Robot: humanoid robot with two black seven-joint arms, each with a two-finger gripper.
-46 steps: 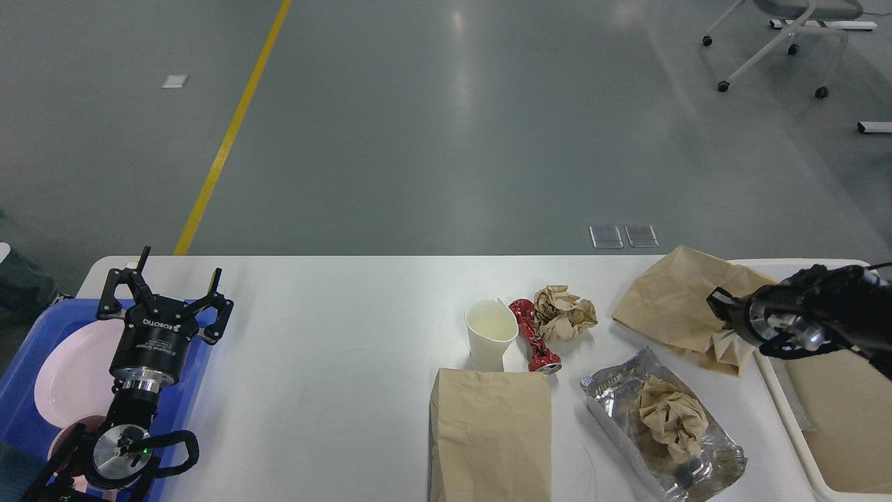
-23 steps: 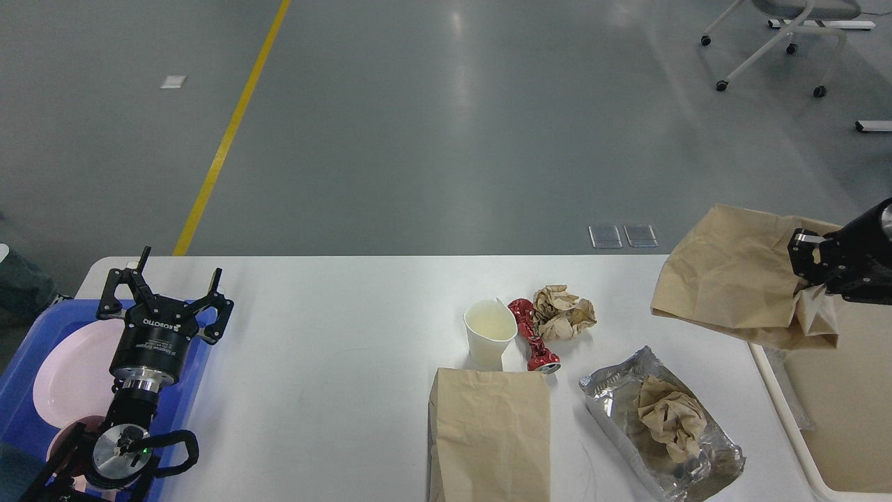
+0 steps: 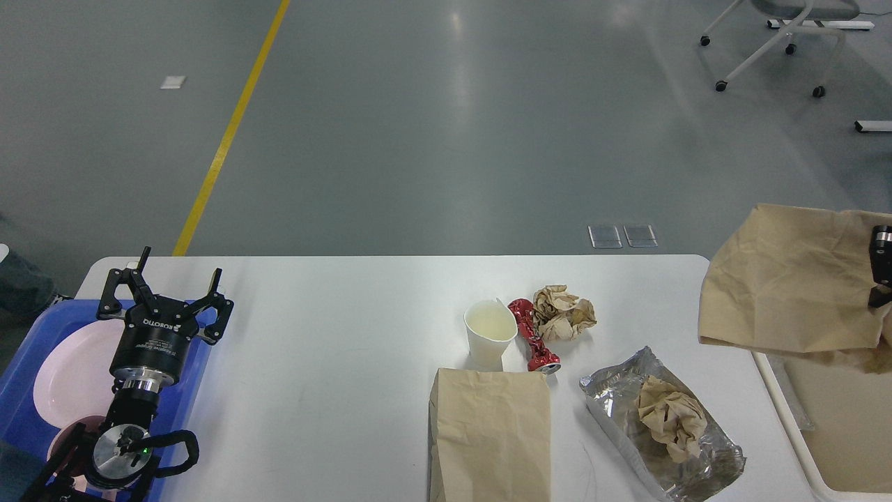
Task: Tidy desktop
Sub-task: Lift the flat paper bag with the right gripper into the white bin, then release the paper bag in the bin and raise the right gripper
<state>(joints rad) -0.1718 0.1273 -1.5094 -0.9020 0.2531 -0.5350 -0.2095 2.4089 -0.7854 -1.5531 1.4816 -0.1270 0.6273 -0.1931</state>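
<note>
The white desktop [image 3: 334, 335] holds a white paper cup [image 3: 490, 335], a crushed red can [image 3: 533, 336], a ball of crumpled brown paper [image 3: 564, 312], a flat brown paper bag [image 3: 490, 439] and a silver foil bag [image 3: 697, 467] with crumpled paper [image 3: 669, 415] on it. At the right edge of the view my right gripper [image 3: 881, 272] is mostly cut off. It holds a large brown paper bag [image 3: 787, 279] in the air above the cream bin [image 3: 780, 397]. My left gripper [image 3: 181, 263] stands open and empty over the desktop's left end.
A blue tray [image 3: 21, 362] with a pink plate [image 3: 70, 376] sits at the left end, under my left arm. The cream bin stands beside the desktop's right end. A wheeled chair [image 3: 773, 42] is far off on the floor.
My right gripper has lifted the large brown paper bag off the desktop's right end and carried it up and to the right, over the cream bin. The left arm has not moved.
</note>
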